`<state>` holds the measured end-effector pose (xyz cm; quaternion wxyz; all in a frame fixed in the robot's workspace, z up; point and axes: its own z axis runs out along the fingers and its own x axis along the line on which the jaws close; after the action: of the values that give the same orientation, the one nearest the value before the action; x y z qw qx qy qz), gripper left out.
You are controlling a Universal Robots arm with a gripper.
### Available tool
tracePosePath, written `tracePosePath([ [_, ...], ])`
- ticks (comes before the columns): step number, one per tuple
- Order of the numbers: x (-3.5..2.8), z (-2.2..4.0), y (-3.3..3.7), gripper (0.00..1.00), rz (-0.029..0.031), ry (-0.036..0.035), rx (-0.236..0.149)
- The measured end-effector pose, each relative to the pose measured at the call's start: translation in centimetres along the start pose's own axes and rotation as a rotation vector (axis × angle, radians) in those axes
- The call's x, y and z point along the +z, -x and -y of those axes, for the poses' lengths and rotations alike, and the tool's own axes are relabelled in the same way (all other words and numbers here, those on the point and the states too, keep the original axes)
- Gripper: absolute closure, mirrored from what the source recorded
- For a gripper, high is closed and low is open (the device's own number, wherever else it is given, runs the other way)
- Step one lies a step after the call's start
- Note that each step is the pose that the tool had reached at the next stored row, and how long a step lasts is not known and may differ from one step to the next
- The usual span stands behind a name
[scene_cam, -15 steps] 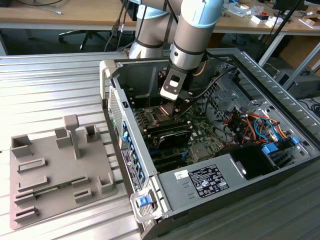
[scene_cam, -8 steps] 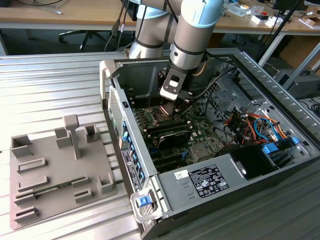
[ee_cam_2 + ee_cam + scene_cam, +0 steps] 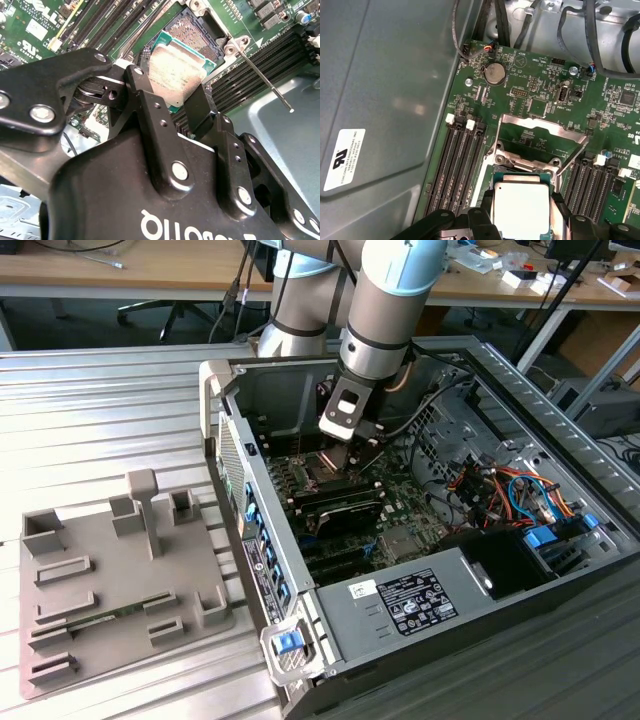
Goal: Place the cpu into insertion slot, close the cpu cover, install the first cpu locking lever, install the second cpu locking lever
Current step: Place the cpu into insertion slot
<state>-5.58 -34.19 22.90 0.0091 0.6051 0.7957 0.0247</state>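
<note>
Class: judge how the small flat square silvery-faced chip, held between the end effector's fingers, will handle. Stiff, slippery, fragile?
The small flat square silvery-faced chip is probably stiff: held by its edges, it shows no bend. Its smooth metal face looks slippery, so the end effector could lose its edge grip. Thin, so likely light.

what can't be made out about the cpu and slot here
Second wrist view: the cpu covers much of the insertion slot; whether they touch cannot be told.
First wrist view: one edge of the cpu is cut off by the picture's edge.
Exterior view: the gripper covers the cpu.
</note>
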Motion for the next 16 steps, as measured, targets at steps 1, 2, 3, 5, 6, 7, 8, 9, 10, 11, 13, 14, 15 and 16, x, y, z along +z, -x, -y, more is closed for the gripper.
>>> tracePosePath([
  [1,0.00,0.00,0.00,0.47,0.0002,0.0000,0.004],
  [2,0.00,0.00,0.00,0.47,0.0005,0.0001,0.007],
  [3,0.01,0.00,0.00,0.47,0.0007,0.0001,0.011],
  [5,0.01,0.00,0.00,0.47,0.0011,0.0002,0.019],
  [6,0.02,0.00,0.00,0.47,0.0014,0.0003,0.024],
  [7,0.02,0.00,0.00,0.47,0.0017,0.0004,0.028],
  [8,0.02,0.00,0.00,0.47,0.0022,0.0003,0.031],
  [9,0.03,0.00,0.00,0.47,0.0025,0.0003,0.036],
  [10,0.03,0.00,0.00,0.47,0.0028,0.0004,0.040],
  [11,0.04,0.00,0.00,0.47,0.0031,0.0005,0.045],
  [13,0.05,0.00,0.00,0.47,0.0034,0.0005,0.050],
  [14,0.05,0.00,0.00,0.47,0.0036,0.0005,0.051],
  [15,0.05,0.00,0.00,0.47,0.0037,0.0005,0.053],
  [16,0.06,0.00,0.00,0.47,0.0039,0.0005,0.055],
])
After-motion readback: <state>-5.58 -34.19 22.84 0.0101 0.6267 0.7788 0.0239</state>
